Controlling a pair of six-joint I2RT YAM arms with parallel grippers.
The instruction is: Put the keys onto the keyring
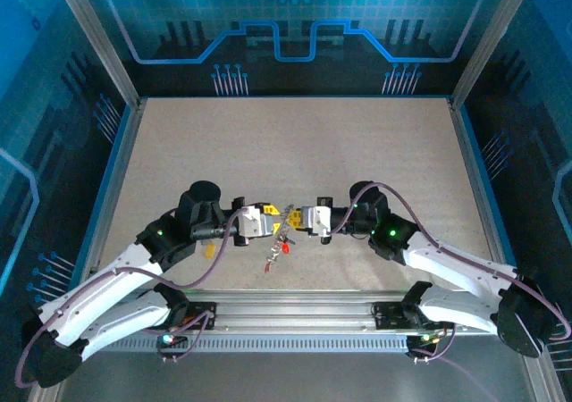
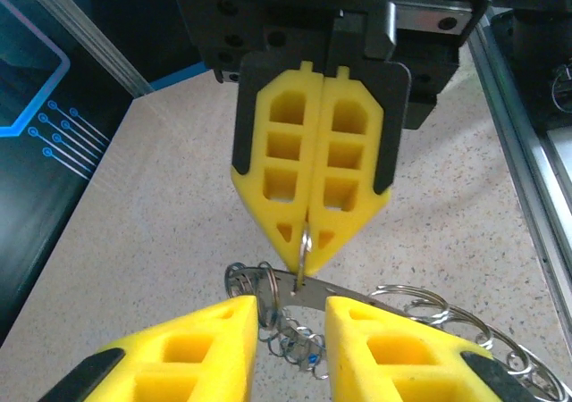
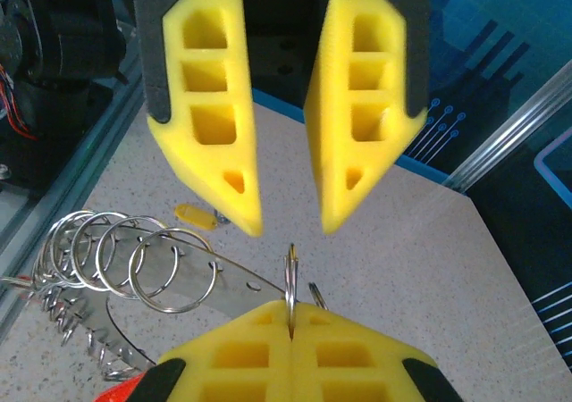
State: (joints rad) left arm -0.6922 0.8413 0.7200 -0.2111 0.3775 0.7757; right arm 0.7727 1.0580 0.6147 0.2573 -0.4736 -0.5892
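beige speckled table [image 1: 357, 152] in a blue-panelled cage, alu rail [image 1: 295, 317] along the near edge. keyring [image 3: 134, 268] is mid-table toward the front, where the two grippers meet tip to tip. it's a bunch of linked silver split rings on a flat silver strip [image 3: 246, 281]. long axis runs from the fingertips back toward the arm bases, slightly left in the top view. can't tell if its low end rests on the table.

right gripper [image 3: 290, 311] is clamped on one small loop at the bunch's far end. that loop stands upright, edge-on to both wrist cams.

left gripper [image 2: 292, 308] has a narrow gap, nothing pinched. its tips sit either side of that loop, contact not clear.

red key [image 1: 285, 248] hangs in the bunch just below the grippers. blue speck among the small links, too small to call.

yellow key [image 3: 195, 214] lies flat on the table alone, by the left arm, apart from the bunch, left arm's purple cable [image 1: 223, 261] looping just beside it.
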